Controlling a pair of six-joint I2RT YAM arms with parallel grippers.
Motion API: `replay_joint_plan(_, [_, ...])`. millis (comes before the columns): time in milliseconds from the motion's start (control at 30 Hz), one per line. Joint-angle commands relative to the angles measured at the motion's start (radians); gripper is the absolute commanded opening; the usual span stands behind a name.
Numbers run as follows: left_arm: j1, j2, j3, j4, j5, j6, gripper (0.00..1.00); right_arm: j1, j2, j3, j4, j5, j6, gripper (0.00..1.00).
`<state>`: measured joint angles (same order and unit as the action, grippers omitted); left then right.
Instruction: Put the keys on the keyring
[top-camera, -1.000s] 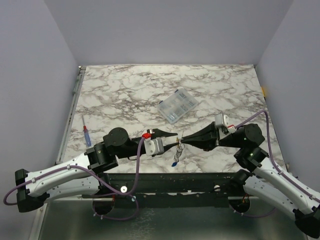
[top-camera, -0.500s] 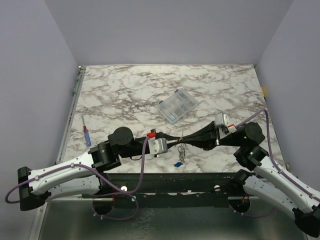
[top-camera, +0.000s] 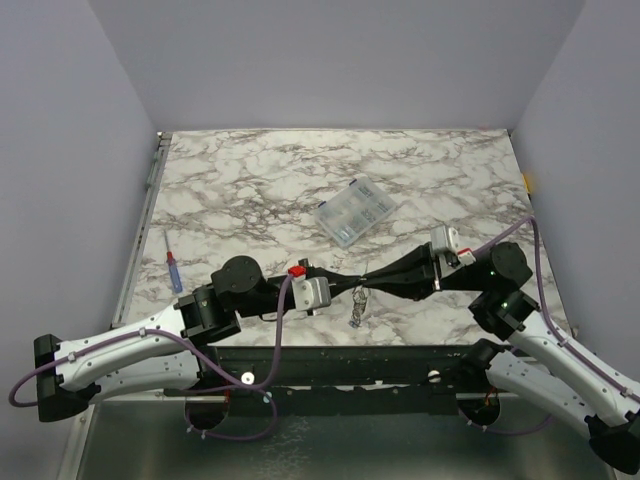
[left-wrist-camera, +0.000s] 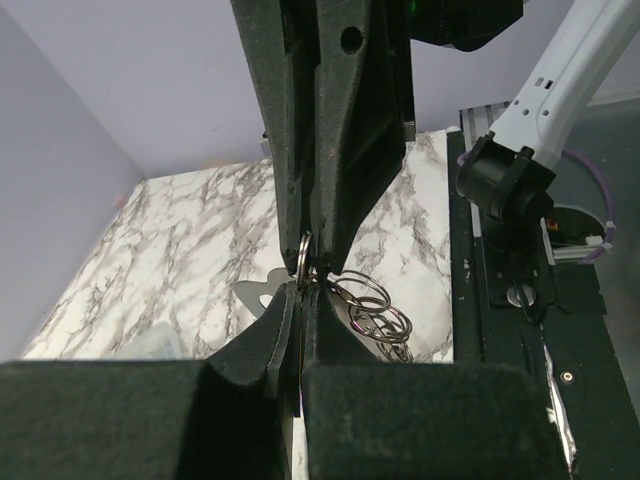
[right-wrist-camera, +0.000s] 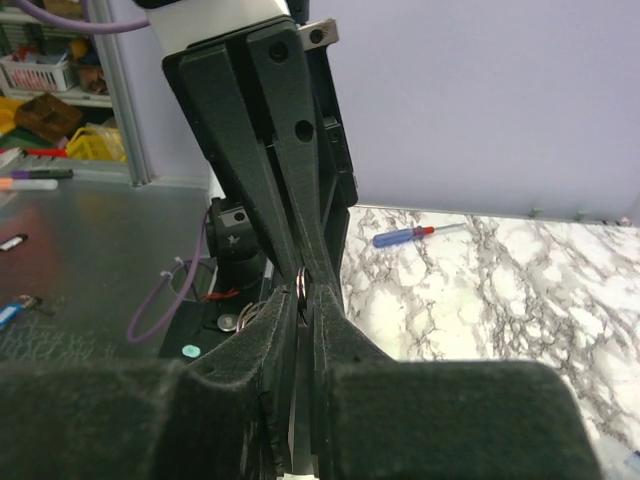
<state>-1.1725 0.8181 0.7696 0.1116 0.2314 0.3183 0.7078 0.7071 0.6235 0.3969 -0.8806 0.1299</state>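
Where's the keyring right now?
In the top view the keyring hangs over the near middle of the table, pinched where the left fingers and right fingers meet tip to tip.

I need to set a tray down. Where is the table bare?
Bare tabletop: far-left stretch between the screwdriver and compartment box, and the far-right corner. Crowded: near middle, where left gripper and right gripper meet at the keyring.

Silvery looped keyring aloft, dangling.

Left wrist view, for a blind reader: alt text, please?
The left gripper and right gripper meet tip to tip, the right starting to open and the left shut on the keyring; its linked silvery rings hang beside the tips above a marble table.
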Motion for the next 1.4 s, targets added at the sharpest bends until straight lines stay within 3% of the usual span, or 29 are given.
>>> replay_joint_plan(0, [0.001, -0.011, -0.005, 0.054, -0.044, 0.009, 0.00, 0.006, 0.007, 0.061, -0.101, -0.032, 0.009, 0.21])
replay_joint_plan(200, [0.002, 0.011, 0.000, 0.035, -0.050, 0.015, 0.00, 0.007, 0.002, 0.132, -0.286, 0.003, -0.050, 0.45])
replay_joint_plan(467, [0.001, 0.063, 0.020, -0.003, -0.080, 0.021, 0.00, 0.006, 0.011, 0.273, -0.628, 0.152, -0.272, 0.53])
replay_joint_plan(700, [0.001, 0.134, 0.044, -0.022, -0.124, 0.017, 0.00, 0.007, 0.146, 0.479, -0.971, 0.231, -0.452, 0.54])
replay_joint_plan(833, [0.002, 0.165, 0.060, -0.027, -0.138, 0.011, 0.00, 0.007, 0.208, 0.528, -1.084, 0.253, -0.507, 0.54])
replay_joint_plan(1367, [0.004, 0.250, 0.098, -0.033, -0.196, -0.015, 0.00, 0.008, 0.193, 0.417, -1.028, 0.279, -0.575, 0.38])
